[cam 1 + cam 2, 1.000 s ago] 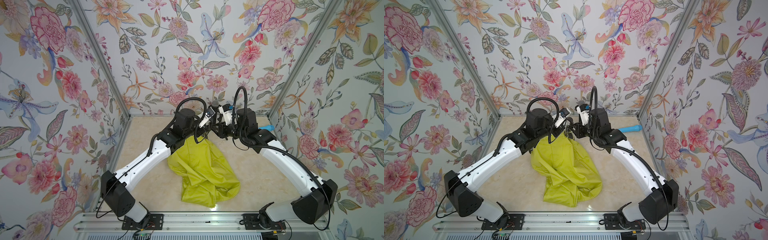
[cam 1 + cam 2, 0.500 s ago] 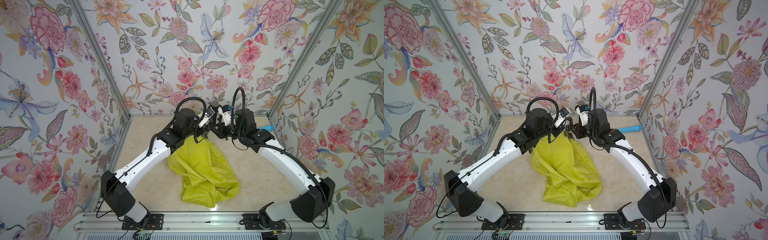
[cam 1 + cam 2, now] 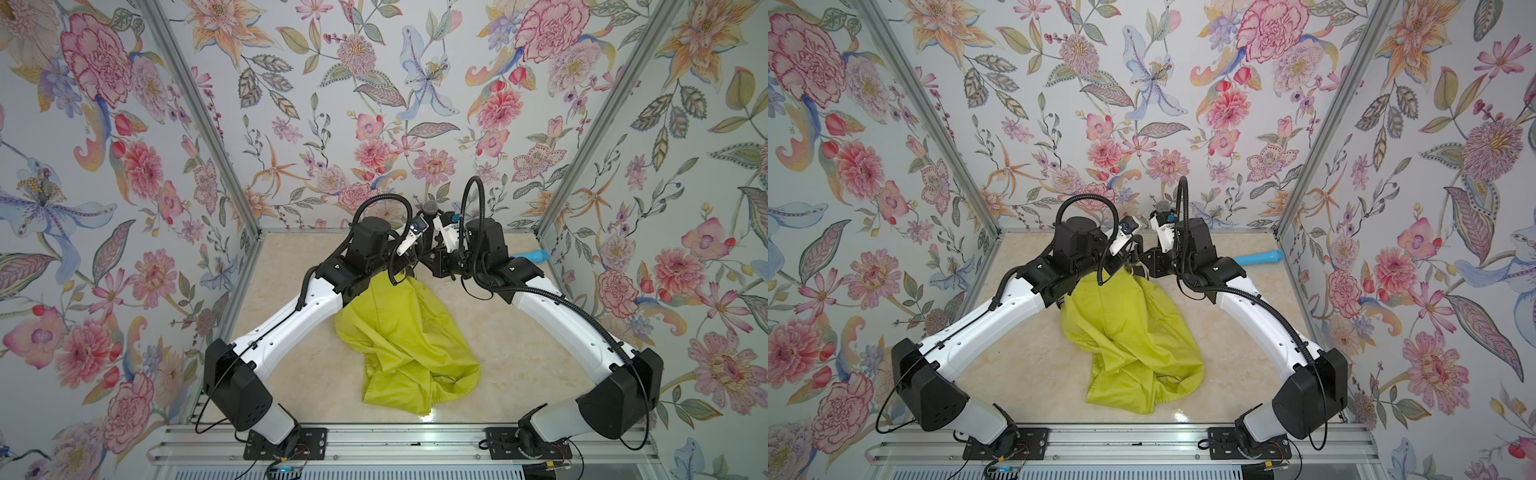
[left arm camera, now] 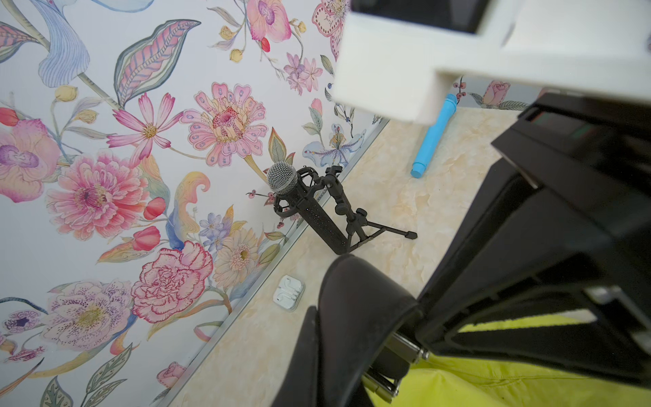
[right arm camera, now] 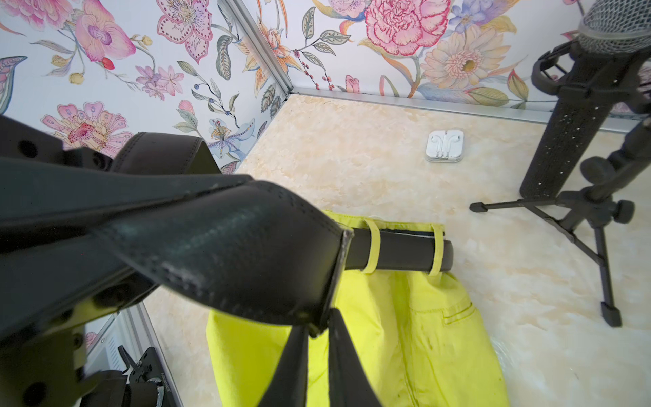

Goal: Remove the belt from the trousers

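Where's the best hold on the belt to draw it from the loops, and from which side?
Probably the belt, pinched across its flat faces just short of the nearest loop, from the free-end side: it runs straight through two loops, so a lengthwise pull should free it.

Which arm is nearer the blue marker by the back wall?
Right. The right arm has its wrist just beside the blue marker. The left arm reaches in from the opposite side of the trousers, well away from it.

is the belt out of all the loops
No, the belt runs under two loops on the trousers in the right wrist view.
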You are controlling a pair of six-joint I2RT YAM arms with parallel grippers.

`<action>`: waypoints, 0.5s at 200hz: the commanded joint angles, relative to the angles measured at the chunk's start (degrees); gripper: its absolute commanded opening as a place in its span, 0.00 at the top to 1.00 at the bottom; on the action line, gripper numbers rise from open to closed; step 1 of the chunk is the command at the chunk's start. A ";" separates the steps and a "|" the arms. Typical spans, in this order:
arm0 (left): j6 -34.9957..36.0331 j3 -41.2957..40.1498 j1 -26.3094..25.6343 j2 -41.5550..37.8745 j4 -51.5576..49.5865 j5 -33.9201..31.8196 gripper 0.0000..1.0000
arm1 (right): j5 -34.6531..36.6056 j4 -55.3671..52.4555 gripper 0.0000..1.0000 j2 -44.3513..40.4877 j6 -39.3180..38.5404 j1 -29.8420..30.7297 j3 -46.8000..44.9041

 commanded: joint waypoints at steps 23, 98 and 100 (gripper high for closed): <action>-2.44 2.70 -0.49 -1.27 2.72 4.66 1.00 | 0.06 1.81 0.89 1.72 0.50 -0.18 -0.11; -5.79 0.76 -1.45 -6.65 8.70 12.07 1.00 | -0.26 2.92 0.90 3.66 1.04 -0.18 0.83; -5.88 0.76 -1.45 -6.67 8.73 12.07 1.00 | -0.25 3.04 0.90 3.67 1.05 -0.18 0.82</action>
